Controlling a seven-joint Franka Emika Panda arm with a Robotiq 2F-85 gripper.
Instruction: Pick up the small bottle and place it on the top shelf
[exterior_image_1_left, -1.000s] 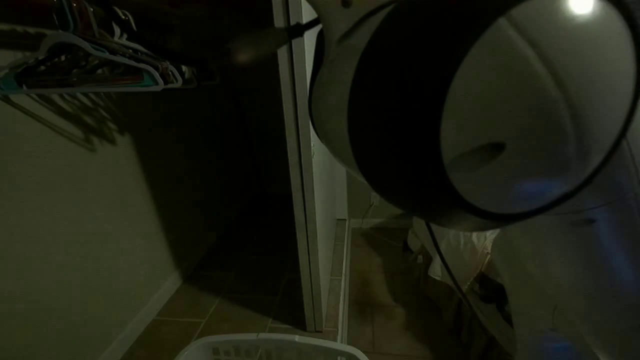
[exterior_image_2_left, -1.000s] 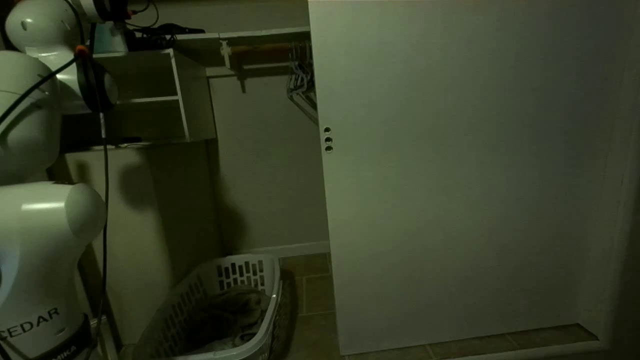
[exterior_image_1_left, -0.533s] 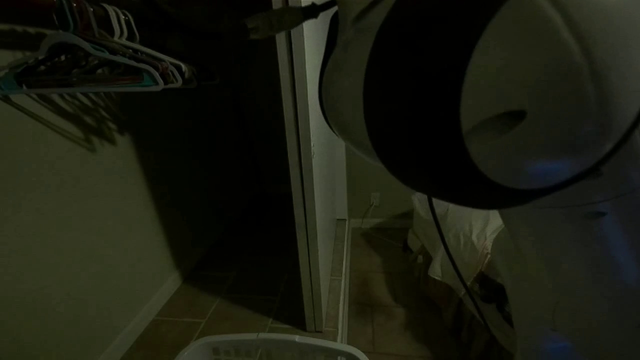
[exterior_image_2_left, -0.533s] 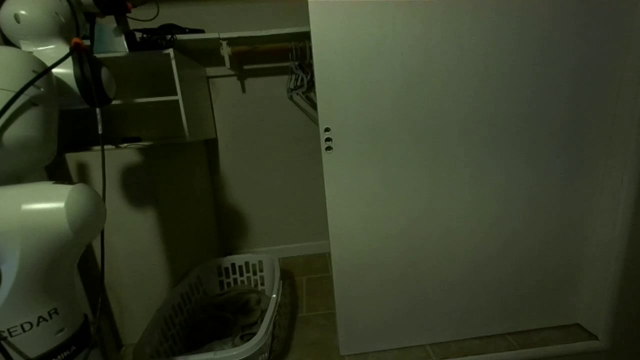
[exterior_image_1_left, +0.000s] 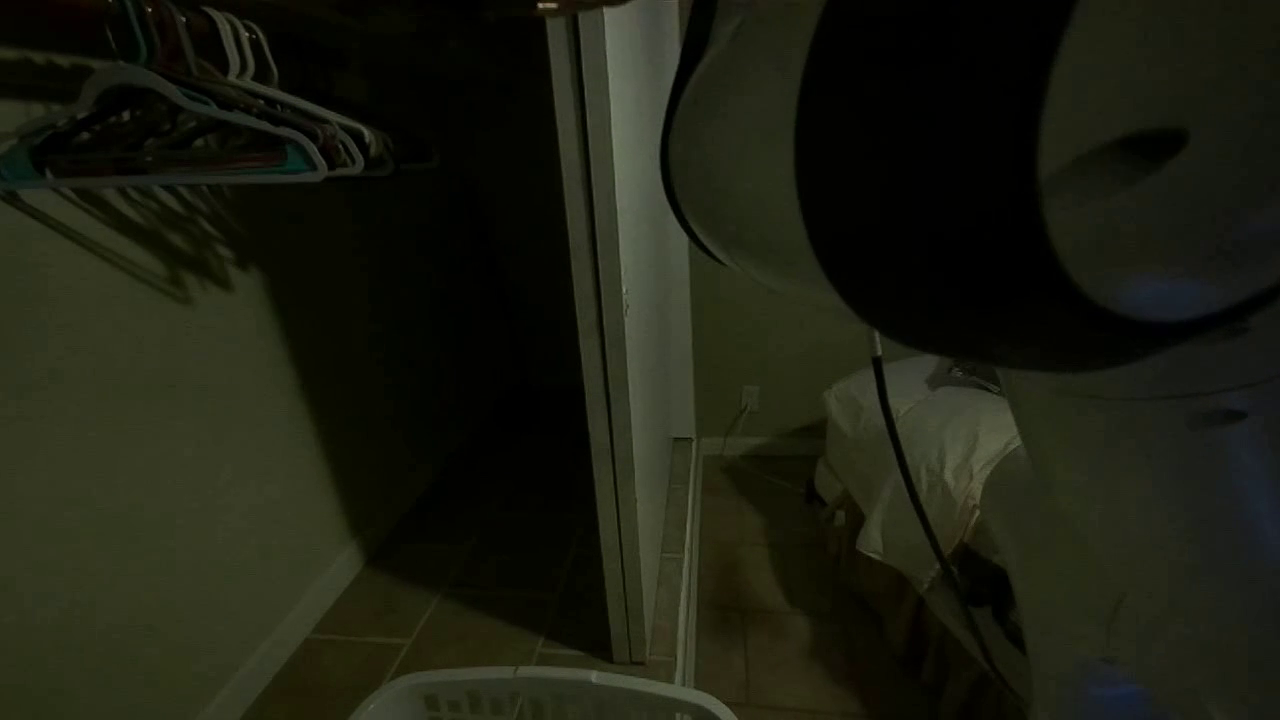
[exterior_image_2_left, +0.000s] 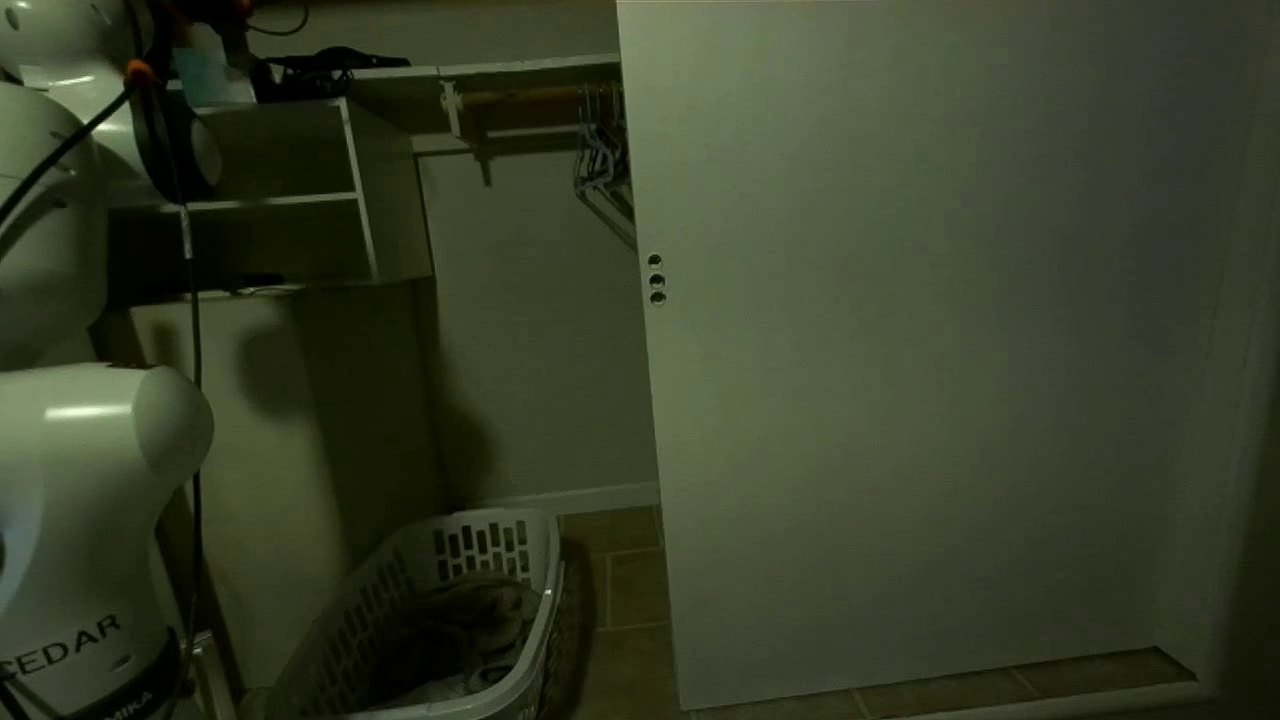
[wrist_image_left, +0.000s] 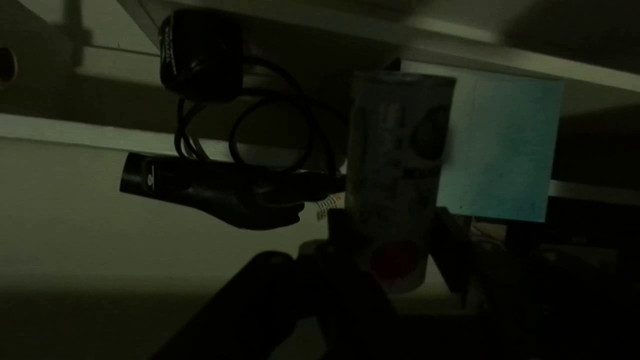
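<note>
The bottle (wrist_image_left: 395, 150) filled the gap in my gripper (wrist_image_left: 392, 227), leaving no room between its fingers. In the wrist view, a black tool (wrist_image_left: 215, 192) and looped cord (wrist_image_left: 302, 96) crowded one side, a blue box (wrist_image_left: 507, 150) the other; I couldn't judge the clearance. In an exterior view, free room showed above the shelf (exterior_image_2_left: 520, 67) between tool and door (exterior_image_2_left: 920, 350). Lower, hangers (exterior_image_2_left: 597, 175) and a basket (exterior_image_2_left: 545, 560) obstructed.

Bottle (wrist_image_left: 397, 185) gry. w/ red spot, dk. print; hand (wrist_image_left: 391, 225) blk.; panel (wrist_image_left: 505, 150) blue-grn.; basket (exterior_image_2_left: 551, 580) wht., slotted.
</note>
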